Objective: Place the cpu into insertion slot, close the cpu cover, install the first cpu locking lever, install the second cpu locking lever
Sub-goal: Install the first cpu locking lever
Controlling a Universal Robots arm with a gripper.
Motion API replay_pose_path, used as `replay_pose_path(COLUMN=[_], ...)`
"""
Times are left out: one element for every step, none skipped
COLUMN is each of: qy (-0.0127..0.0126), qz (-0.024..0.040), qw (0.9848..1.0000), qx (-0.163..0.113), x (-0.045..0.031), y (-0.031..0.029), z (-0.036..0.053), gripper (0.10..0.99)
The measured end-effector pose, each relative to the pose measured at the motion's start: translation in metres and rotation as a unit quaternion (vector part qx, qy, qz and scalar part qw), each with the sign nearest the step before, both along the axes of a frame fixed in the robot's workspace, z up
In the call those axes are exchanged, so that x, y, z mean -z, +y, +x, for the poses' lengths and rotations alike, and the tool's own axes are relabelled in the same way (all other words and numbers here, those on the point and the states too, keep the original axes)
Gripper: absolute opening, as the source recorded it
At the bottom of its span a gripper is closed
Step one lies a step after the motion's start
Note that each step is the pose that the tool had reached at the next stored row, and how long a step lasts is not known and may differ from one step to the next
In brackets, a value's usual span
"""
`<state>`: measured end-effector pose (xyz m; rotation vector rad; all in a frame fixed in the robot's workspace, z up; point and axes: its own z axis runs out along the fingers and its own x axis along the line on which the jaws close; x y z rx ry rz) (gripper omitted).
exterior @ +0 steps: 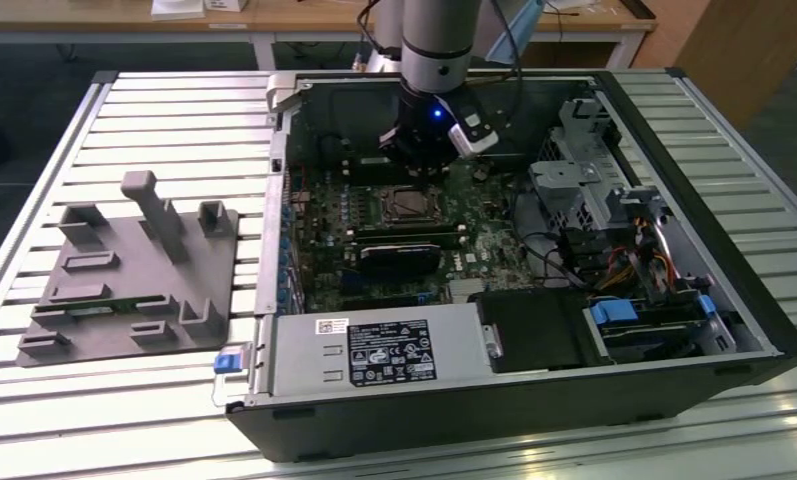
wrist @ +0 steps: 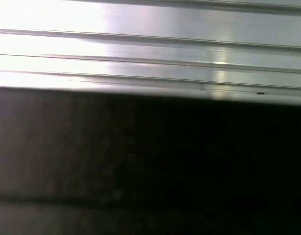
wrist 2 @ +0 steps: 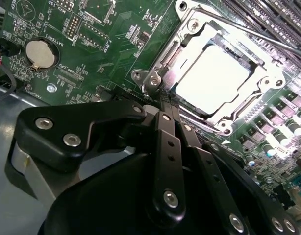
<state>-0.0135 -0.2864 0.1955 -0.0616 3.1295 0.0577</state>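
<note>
Nearest your second wrist view is the black metal claw (wrist 2: 163, 105), its fingers drawn together to a narrow tip with nothing between them. That tip sits at the corner of the square metal-rimmed insertion slot (wrist 2: 216, 73), touching or just short of its rim; you cannot tell which. In the exterior view the open black computer case (exterior: 532, 400) lies on the slatted aluminium table (exterior: 145, 100), and the green motherboard (exterior: 371, 225) fills its floor. The slot lies just ahead of the claw, toward the board's middle. The thin silvery cpu cover (wrist 2: 189, 46) appears folded down, framing the dull silvery-grey square cpu (wrist 2: 214, 73), already seated.
</note>
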Motion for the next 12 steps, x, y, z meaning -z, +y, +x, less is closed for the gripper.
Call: replay_pose_path(qy=[-0.0001, -0.0001, -0.0002, -0.0005, -0.0005, -0.0001, 0.0002, 0.0003, 0.0004, 0.0004, 0.0003, 0.0004], qz=[0.0022, 0.0028, 0.0032, 0.0037, 0.0038, 0.0033, 0.0029, 0.0030, 0.0029, 0.0030, 0.0030, 0.0030], qw=[1.0000, 1.0000, 1.0000, 1.0000, 1.0000, 1.0000, 1.0000, 1.0000, 1.0000, 1.0000, 1.0000, 1.0000], qx=[0.000, 0.000, 0.000, 0.000, 0.000, 0.000, 0.000, 0.000, 0.000, 0.000, 0.000, 0.000], x=[0.0001, 0.0001, -0.0005, -0.0019, -0.0044, -0.0082, -0.0124, -0.0158, -0.0175, -0.0175, -0.0175, -0.0175], y=[0.0003, 0.0004, 0.0005, 0.0008, 0.0008, 0.0006, 0.0005, 0.0005, 0.0005, 0.0004, 0.0002, 0.0001], z=[0.0001, 0.0000, 0.0001, 0.0002, 0.0002, 0.0001, 0.0000, 0.0000, 0.0000, 0.0001, 0.0001, 0.0001], gripper=[0.106, 0.106, 0.106, 0.106, 0.106, 0.106, 0.106, 0.106, 0.106, 0.106, 0.106, 0.106])
